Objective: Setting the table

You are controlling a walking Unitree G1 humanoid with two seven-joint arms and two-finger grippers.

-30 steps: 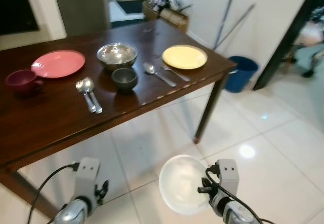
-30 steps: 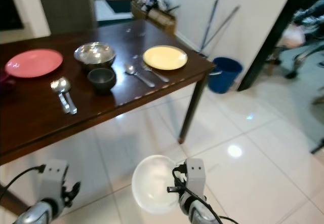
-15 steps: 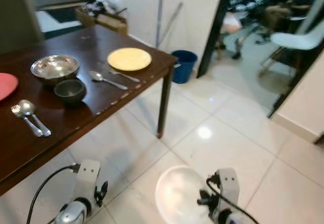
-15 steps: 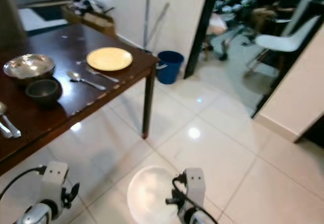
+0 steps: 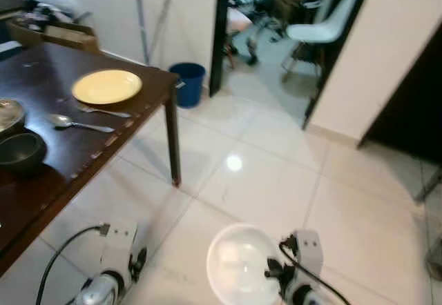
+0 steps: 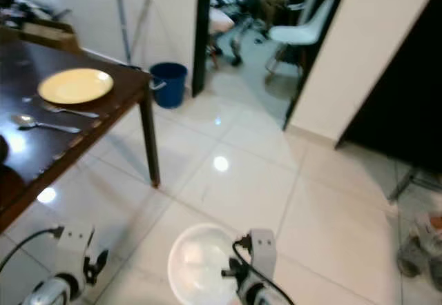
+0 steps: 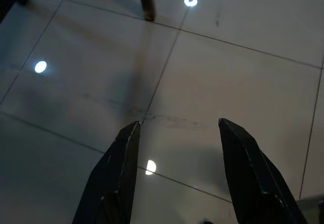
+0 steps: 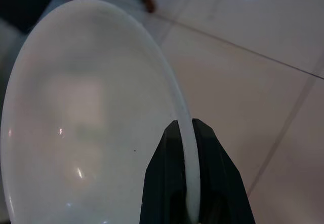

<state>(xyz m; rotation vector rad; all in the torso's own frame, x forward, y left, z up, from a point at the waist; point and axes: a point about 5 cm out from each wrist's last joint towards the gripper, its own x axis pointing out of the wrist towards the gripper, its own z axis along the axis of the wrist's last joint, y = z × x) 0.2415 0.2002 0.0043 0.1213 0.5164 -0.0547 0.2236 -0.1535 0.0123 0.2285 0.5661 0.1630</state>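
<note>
A white bowl (image 5: 239, 263) hangs low over the tiled floor, pinched at its rim by my right gripper (image 8: 186, 148), which is shut on it. My left gripper (image 7: 177, 127) hangs open above the tiles with nothing between its fingers. The dark wooden table (image 5: 41, 181) stands at the left. On it lie a yellow plate (image 5: 107, 86), a spoon (image 5: 76, 123) and a fork (image 5: 103, 112) beside it, and a dark bowl (image 5: 19, 150) near the table's edge.
A blue bin (image 5: 187, 83) stands past the table's corner leg (image 5: 173, 146). A doorway beyond opens onto a room with a white chair (image 5: 324, 25). A pale wall panel (image 5: 373, 50) stands to the right.
The camera has swung right: the table has slid toward the left edge and the doorway has come to the middle. The white bowl stays in my right gripper.
</note>
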